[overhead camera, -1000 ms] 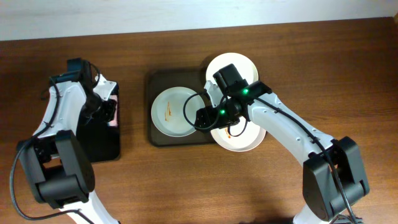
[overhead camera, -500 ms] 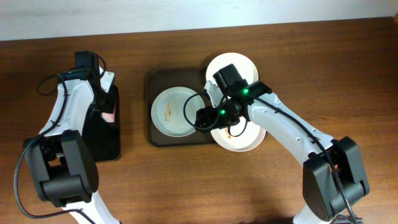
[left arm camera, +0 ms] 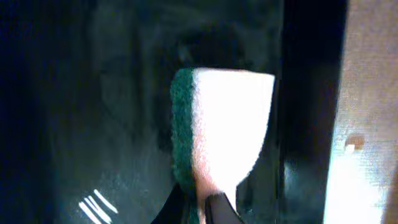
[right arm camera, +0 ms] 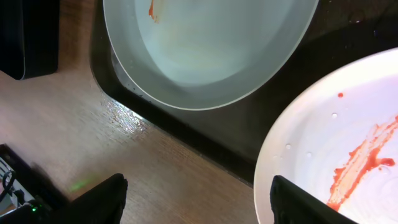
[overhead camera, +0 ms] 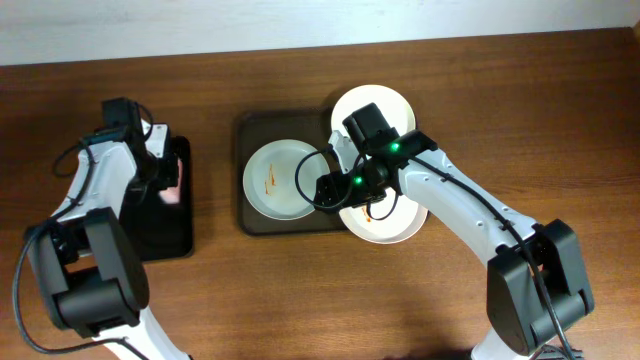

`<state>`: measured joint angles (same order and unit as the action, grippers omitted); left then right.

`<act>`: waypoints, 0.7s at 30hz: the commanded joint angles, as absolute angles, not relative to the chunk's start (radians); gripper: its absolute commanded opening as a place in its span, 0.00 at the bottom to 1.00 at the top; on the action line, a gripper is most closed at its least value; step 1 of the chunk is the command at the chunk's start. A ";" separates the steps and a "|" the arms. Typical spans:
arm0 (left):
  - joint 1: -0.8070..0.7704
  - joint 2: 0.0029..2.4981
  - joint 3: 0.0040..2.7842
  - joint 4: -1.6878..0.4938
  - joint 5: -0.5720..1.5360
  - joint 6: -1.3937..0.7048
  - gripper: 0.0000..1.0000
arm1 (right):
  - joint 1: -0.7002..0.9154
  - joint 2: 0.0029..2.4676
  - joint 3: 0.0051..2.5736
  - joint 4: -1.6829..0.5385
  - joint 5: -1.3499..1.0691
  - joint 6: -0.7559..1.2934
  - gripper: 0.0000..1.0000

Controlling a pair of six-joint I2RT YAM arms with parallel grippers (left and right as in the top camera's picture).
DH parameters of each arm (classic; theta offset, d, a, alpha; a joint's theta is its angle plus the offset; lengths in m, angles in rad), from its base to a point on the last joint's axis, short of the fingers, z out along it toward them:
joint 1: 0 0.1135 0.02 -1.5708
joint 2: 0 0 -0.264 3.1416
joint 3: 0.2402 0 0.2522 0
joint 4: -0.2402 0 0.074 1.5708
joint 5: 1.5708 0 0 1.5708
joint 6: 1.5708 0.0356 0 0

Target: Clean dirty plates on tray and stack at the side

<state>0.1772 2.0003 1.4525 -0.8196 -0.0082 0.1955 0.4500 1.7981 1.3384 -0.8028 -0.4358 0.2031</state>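
Three white plates sit on or at the dark tray (overhead camera: 250, 215). One plate (overhead camera: 272, 178) with an orange streak lies on the tray's left. One plate (overhead camera: 378, 103) overlaps the tray's far right corner. A sauce-streaked plate (overhead camera: 388, 226) sits at the near right, partly under my right arm. My right gripper (overhead camera: 322, 188) is open and empty above the tray's front edge (right arm camera: 249, 146), between the left plate (right arm camera: 211, 50) and the streaked plate (right arm camera: 348, 143). My left gripper (overhead camera: 163, 180) is shut on a pink-white sponge with a green side (left arm camera: 224, 124) over the black tray.
A narrow glossy black tray (overhead camera: 160, 225) lies at the left under my left arm; its corner shows in the right wrist view (right arm camera: 28, 37). Bare wooden table surrounds both trays.
My left arm swung back toward the left and nearer over the black tray, still gripping the sponge. The right arm and the plates have not moved.
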 commanded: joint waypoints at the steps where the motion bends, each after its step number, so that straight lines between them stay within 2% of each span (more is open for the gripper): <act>1: 0.174 1.886 1.534 -0.933 -0.127 0.196 0.07 | 0.457 1.787 1.340 -0.791 -0.441 0.200 0.75; 5: 0.158 1.885 1.532 -0.975 -0.397 0.195 0.07 | 0.457 1.787 1.340 -0.789 -0.441 0.200 0.75; 9: 0.164 1.900 1.484 -0.951 -0.413 0.195 0.08 | 0.457 1.787 1.340 -0.789 -0.442 0.200 0.75; 15: 0.157 2.003 1.287 -0.795 -0.363 0.172 0.11 | 0.457 1.787 1.340 -0.789 -0.441 0.200 0.75; 18: 0.130 2.025 1.284 -0.798 -0.342 0.172 0.31 | 0.457 1.787 1.340 -0.788 -0.441 0.200 0.75; 21: 0.059 2.030 1.284 -0.796 -0.287 0.173 0.44 | 0.457 1.787 1.340 -0.786 -0.441 0.200 0.75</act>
<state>0.1150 1.9945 1.3033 -0.7959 -0.3801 0.1745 0.4500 1.7981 1.3384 -0.7879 -0.4362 0.2031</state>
